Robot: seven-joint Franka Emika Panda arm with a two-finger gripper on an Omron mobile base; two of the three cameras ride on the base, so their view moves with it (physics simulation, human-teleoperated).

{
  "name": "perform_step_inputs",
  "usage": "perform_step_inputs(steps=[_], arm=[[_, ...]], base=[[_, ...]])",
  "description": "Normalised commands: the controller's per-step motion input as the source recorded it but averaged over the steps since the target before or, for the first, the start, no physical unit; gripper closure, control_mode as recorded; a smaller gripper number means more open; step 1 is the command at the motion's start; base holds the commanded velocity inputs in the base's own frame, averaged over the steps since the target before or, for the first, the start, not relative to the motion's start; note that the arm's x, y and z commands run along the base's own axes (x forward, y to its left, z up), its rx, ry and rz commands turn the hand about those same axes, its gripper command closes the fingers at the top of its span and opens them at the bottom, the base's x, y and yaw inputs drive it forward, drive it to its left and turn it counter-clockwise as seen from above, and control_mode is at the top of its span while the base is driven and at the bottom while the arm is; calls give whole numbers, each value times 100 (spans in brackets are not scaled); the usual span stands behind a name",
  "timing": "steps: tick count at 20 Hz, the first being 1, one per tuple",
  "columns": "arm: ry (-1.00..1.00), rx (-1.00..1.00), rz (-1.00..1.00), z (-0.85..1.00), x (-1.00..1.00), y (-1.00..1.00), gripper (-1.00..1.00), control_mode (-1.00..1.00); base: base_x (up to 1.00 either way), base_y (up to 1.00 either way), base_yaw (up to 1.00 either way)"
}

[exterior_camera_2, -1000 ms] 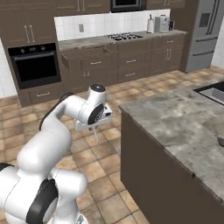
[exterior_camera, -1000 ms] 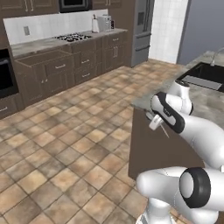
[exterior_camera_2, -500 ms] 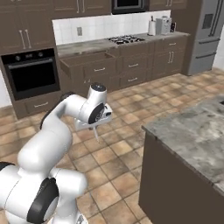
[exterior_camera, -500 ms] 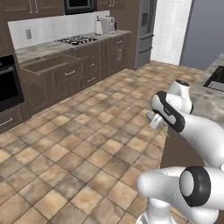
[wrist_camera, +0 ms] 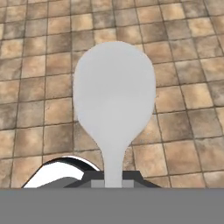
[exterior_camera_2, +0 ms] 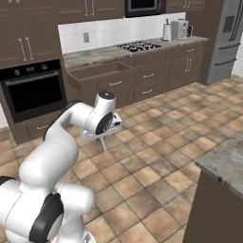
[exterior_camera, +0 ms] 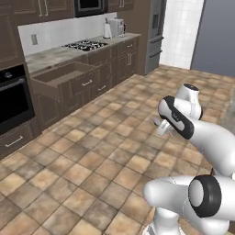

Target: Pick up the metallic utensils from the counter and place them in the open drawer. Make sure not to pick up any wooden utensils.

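Observation:
My gripper [exterior_camera_2: 101, 136] hangs over the tiled floor, shut on the handle of a pale spoon [wrist_camera: 114, 96]. In the hand view the spoon's round bowl points away from the hand, and the gripper [wrist_camera: 113, 181] clamps the handle at the bottom. The spoon [exterior_camera_2: 103, 144] dangles below the hand in the right base view. From the left base the gripper [exterior_camera: 162, 126] sits under the wrist. The open drawer [exterior_camera: 68, 75] juts out of the wall cabinets, and it appears again as the open drawer [exterior_camera_2: 97, 71] beyond the arm. A corner of the counter [exterior_camera_2: 224, 157] is at lower right. The wooden utensils are out of view.
A black oven [exterior_camera_2: 35, 91] sits left of the drawer. On the wall counter are a stove [exterior_camera_2: 138, 45] and a paper towel roll and coffee maker. A steel fridge [exterior_camera_2: 229, 38] stands at the far right. Open tiled floor [exterior_camera: 92, 156] lies between me and the cabinets.
The whole scene has shifted as the base moved: the island slid off to the right and the wall cabinets with the open drawer came closer. The gripper stays shut on the spoon.

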Motion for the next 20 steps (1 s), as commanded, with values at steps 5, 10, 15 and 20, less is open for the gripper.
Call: perform_step_inputs(steps=[5, 10, 15, 20], arm=[[0, 0, 0, 0, 0, 0, 100, 100], [0, 0, 0, 0, 0, 0, 100, 100], [0, 0, 0, 0, 0, 0, 100, 100], [0, 0, 0, 0, 0, 0, 100, 100]], base=[[41, 100, -16], [38, 100, -17], [47, 100, -22], [49, 100, -27]])
